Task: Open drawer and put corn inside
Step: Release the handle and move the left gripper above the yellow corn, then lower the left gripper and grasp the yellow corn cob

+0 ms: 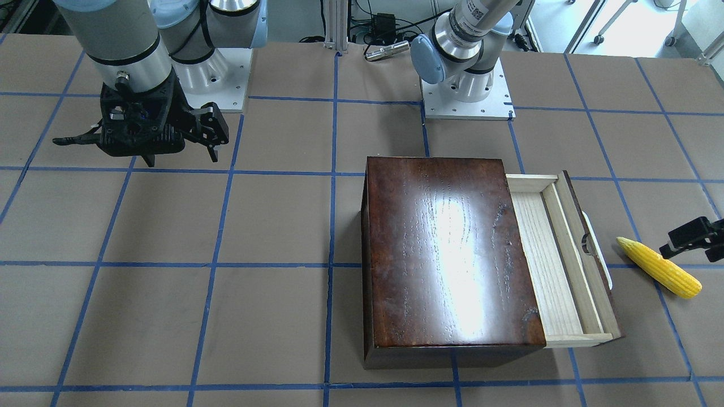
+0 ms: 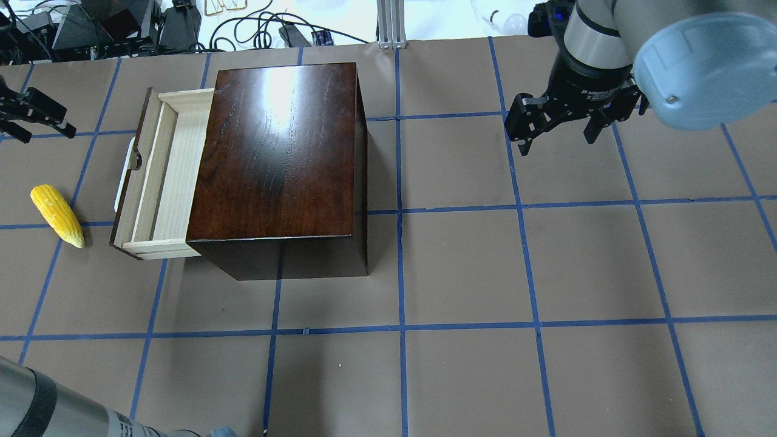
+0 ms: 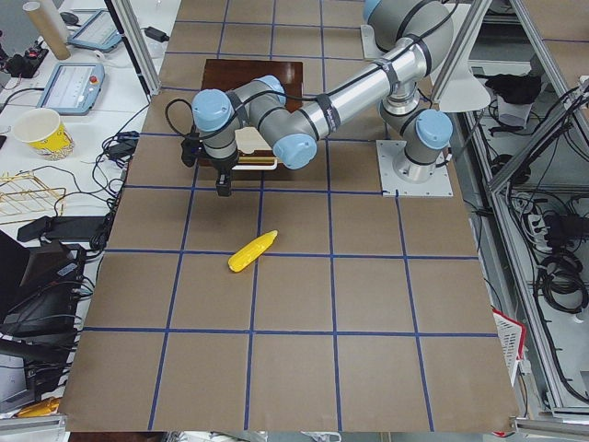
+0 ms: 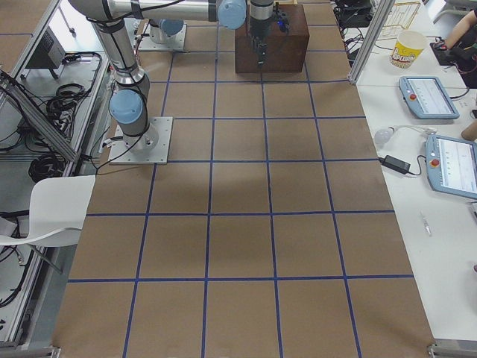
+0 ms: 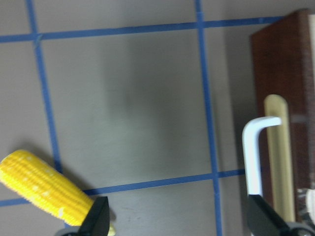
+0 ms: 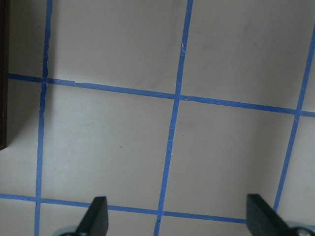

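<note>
The drawer (image 2: pixel 178 176) stands pulled out of the glossy dark-brown box (image 2: pixel 279 152), and its pale tray (image 1: pixel 537 254) is empty. Its white loop handle (image 5: pixel 253 157) faces the corn. The yellow corn (image 2: pixel 57 215) lies on the table just beyond the drawer front, also in the front-facing view (image 1: pixel 659 267) and the left wrist view (image 5: pixel 44 187). My left gripper (image 2: pixel 30 115) is open and empty, above the table near the corn's thick end. My right gripper (image 2: pixel 558 130) is open and empty, far across the table.
The table is brown paper with a blue tape grid (image 2: pixel 400 209). Both arm bases (image 1: pixel 466 90) stand at the robot's edge. Cables and gear (image 2: pixel 182 24) lie past the far edge. Tablets and a paper cup (image 4: pixel 406 48) sit on a side table.
</note>
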Motion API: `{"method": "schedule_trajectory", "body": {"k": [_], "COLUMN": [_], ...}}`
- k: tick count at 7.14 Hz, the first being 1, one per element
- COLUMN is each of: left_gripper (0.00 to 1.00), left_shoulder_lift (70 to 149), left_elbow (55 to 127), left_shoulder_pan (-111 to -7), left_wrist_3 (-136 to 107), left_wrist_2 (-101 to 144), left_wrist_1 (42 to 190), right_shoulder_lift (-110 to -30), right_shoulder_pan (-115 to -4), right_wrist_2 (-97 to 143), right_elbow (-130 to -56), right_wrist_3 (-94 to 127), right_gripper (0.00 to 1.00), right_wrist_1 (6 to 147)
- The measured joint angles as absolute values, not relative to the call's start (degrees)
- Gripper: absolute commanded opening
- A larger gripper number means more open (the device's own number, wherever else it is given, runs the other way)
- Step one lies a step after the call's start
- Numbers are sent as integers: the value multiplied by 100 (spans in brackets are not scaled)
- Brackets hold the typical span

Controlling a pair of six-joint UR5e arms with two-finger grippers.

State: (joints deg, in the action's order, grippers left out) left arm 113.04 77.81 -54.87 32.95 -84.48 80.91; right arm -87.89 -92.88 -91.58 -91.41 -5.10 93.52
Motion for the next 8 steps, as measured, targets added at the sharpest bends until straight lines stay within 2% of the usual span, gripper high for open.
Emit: {"method": "schedule_trajectory", "body": {"k": [8], "left_gripper": [100], "left_shoulder_lift": [12198], "left_elbow": [7830], "left_shoulder_pan": [-4854], "left_wrist_3": [1458], "left_wrist_2": [-8838], "left_wrist_1": [7871], "right_shoulder_lift": [-8789], "right_shoulder_pan": [-9285], "right_wrist_2": [-9158], "right_elbow": [-9142], "right_wrist_3": [-510], "right_gripper": [100], "right_wrist_1": [9352]}}
